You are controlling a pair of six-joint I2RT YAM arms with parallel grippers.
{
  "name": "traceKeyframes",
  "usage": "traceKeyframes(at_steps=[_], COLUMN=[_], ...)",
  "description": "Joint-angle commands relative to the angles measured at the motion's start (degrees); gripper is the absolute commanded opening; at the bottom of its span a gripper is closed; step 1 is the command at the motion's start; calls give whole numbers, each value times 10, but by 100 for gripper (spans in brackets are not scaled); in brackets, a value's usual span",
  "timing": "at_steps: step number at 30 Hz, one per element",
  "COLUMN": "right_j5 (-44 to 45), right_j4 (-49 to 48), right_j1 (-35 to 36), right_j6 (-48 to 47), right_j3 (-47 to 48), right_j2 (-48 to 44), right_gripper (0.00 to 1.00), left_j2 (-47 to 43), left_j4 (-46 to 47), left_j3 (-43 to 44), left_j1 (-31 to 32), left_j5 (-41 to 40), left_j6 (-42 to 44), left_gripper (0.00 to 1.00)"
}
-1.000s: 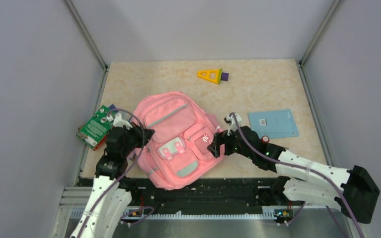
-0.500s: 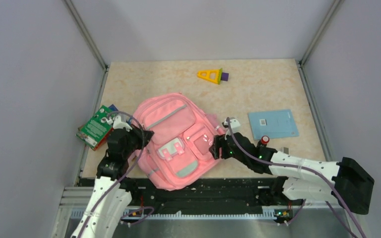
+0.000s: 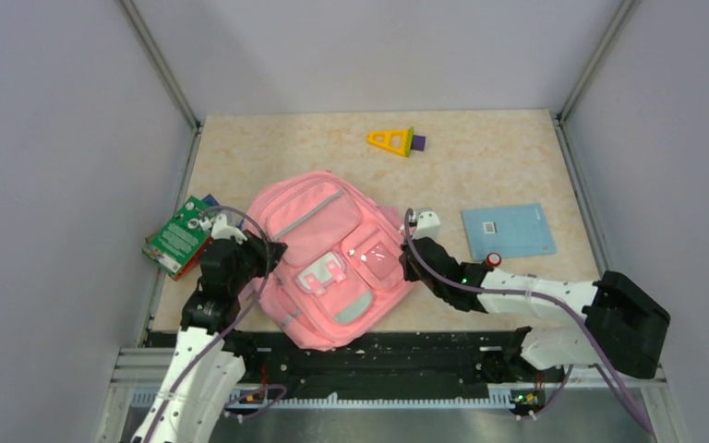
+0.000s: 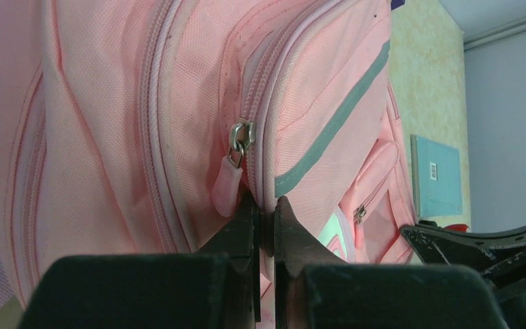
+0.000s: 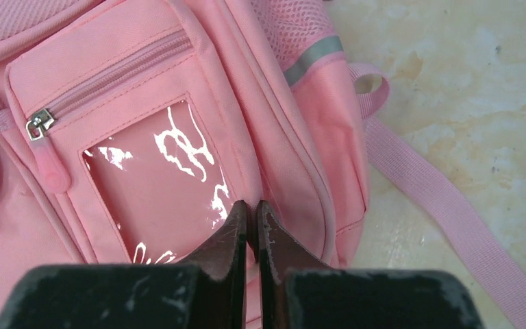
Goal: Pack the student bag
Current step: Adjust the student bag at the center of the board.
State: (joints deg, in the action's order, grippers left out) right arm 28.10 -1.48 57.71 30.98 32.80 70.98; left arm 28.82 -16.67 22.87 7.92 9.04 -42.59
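Student bag lay front-up at lower centre of the top view, long axis tilted from upper left to lower right, small pockets toward the bottom edge. Left gripper fingers were together against its zipper seam. Right gripper fingers were together on the pocket's edge beside the window patch.

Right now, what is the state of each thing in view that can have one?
student bag, lying front up, the zips in view closed.
left fingers, shut, tips against the bag beside a zip pull.
right fingers, shut, tips against the bag's window pocket.
blue booklet, closed, lying flat.
green box, lying flat, open or closed unclear.
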Motion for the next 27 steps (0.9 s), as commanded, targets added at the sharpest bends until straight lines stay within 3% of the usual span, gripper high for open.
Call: traceKeyframes(at_steps=[1, 6, 9, 14, 20, 21, 24, 26, 27], right_j5=[-2, -9, -14, -29, -43, -53, -73, -76, -82], right_j4=[-37, -55, -72, -91, -58, -40, 10, 43, 57], right_j1=[-59, -126, -156, -202, -223, -224, -226, -226, -225], right_j6=[-73, -172, -221, -262, -281, -277, -268, -249, -241], right_j3=[35, 102, 149, 231, 321, 335, 359, 360, 358], right_j2=[20, 60, 105, 194, 268, 271, 259, 236, 220], right_gripper=[0, 0, 0, 0, 0, 0, 39, 59, 64], left_j2=[7, 59, 92, 155, 180, 175, 139, 109, 93], left_j4=[99, 127, 160, 199, 195, 187, 141, 110, 93], left_j3=[-4, -23, -33, -24, -33, -35, -35, -33, -31], left_j1=[1, 12, 56, 135, 161, 161, 162, 162, 162], left_j5=[39, 85, 75, 48, 36, 35, 30, 27, 25], left_j6=[26, 10, -3, -6, 3, 10, 44, 63, 68], left_gripper=[0, 0, 0, 0, 0, 7, 51, 72, 78])
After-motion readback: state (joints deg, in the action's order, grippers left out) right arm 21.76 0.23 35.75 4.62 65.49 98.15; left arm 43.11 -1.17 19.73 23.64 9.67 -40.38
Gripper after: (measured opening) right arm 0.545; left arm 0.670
